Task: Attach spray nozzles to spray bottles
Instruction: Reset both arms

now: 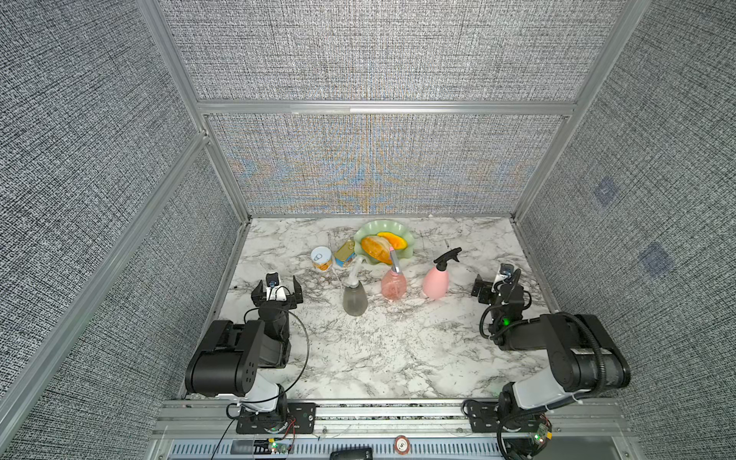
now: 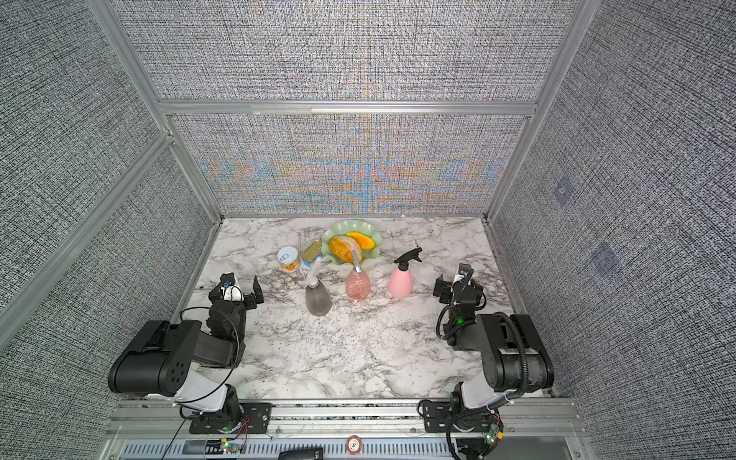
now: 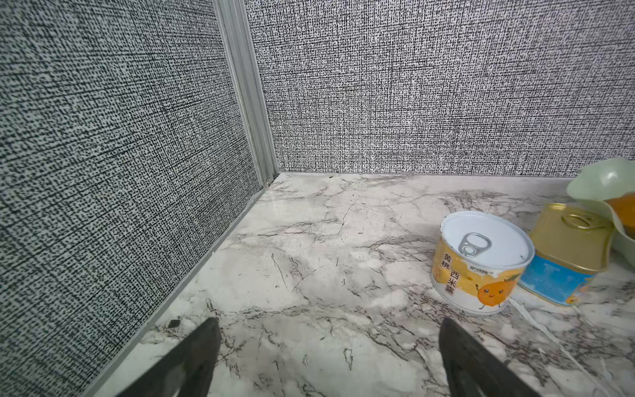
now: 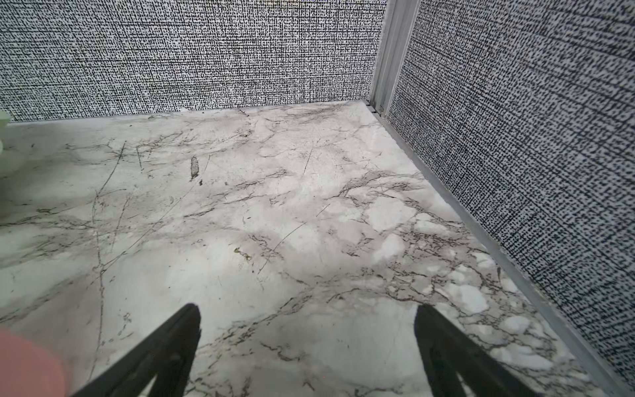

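In both top views three pear-shaped plastic bottles [image 1: 355, 301] stand in a row mid-desk [image 1: 358, 358]: smoky grey, clear pink, pastel pink. Three nozzles [image 1: 448, 257] top them, and two tins [image 1: 322, 259] stand behind. Left wrist: the left pincer [image 3: 330, 343] gapes wide and empty. Right wrist: the right pincer [image 4: 307, 337] does likewise.

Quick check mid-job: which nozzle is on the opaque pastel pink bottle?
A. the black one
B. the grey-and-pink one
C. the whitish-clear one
A: in a top view the black nozzle sits on the neck of the pastel pink bottle.
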`<state>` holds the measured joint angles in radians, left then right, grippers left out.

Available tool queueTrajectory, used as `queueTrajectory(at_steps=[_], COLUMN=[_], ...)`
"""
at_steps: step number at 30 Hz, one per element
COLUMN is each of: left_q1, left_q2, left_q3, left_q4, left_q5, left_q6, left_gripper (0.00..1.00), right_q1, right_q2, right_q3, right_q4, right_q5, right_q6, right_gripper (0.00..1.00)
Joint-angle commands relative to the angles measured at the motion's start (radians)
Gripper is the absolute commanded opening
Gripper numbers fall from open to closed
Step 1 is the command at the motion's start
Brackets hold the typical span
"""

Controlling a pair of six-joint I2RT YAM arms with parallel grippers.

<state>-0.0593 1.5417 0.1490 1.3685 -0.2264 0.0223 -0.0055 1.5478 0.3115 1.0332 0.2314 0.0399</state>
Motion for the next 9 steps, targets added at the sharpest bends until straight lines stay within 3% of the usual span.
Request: queueTrajectory(at_steps=[1,9], left_q1=[0.000,0.001], left_q2=[0.000,0.001], left_q3=[0.002,0.002], left_q4=[0.031,0.032], left_q5=[0.009,0.009], left_q6=[-0.005,-0.005], left_gripper=[0.99,0.99], right_q1=[0.002,0.001], right_q2=[0.001,0.000], right_q3=[0.002,0.004], right_q4=[0.014,0.008], right_q5=[0.003,0.001], right_q6=[0.003,0.006], right_gripper=[0.99,0.99])
